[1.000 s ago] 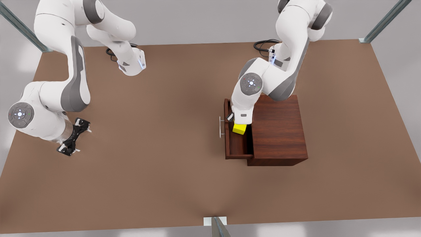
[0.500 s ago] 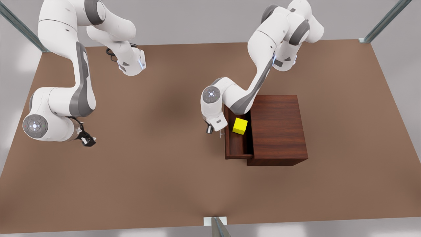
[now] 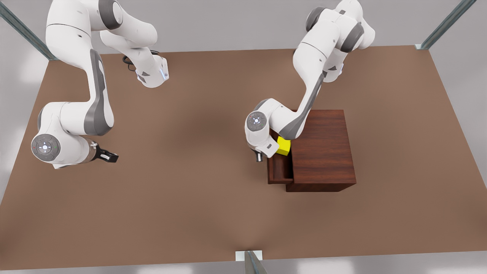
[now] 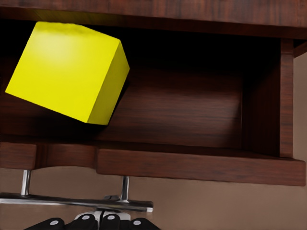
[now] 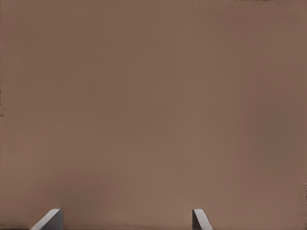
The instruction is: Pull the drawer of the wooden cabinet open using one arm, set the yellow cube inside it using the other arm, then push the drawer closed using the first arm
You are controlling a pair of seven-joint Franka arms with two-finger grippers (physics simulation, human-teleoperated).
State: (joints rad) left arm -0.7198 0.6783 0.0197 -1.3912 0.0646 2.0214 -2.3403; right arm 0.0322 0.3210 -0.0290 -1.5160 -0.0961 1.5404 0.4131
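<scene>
The wooden cabinet (image 3: 323,148) stands on the front view's right, its drawer (image 3: 279,171) partly pulled out. The yellow cube (image 3: 284,146) lies inside the drawer, partly hidden by the arm; in the left wrist view the yellow cube (image 4: 67,72) sits tilted on the floor of the drawer (image 4: 192,165). My left gripper (image 3: 259,155) is shut and rests against the drawer front at the silver bar handle (image 4: 72,201), its fingertips (image 4: 86,223) just outside the bar. My right gripper (image 3: 110,156) waits open on the front view's left, over bare table (image 5: 153,96).
The brown table (image 3: 182,190) spreads wide around the cabinet. Both arm bases stand at the far edge, with black cables beside them. Metal frame posts mark the far corners, and a bracket (image 3: 249,255) sits at the near edge.
My left gripper let go of the cube, swung out to the drawer front, and the drawer has slid partway back into the cabinet. The right arm shifted slightly and turned its gripper.
</scene>
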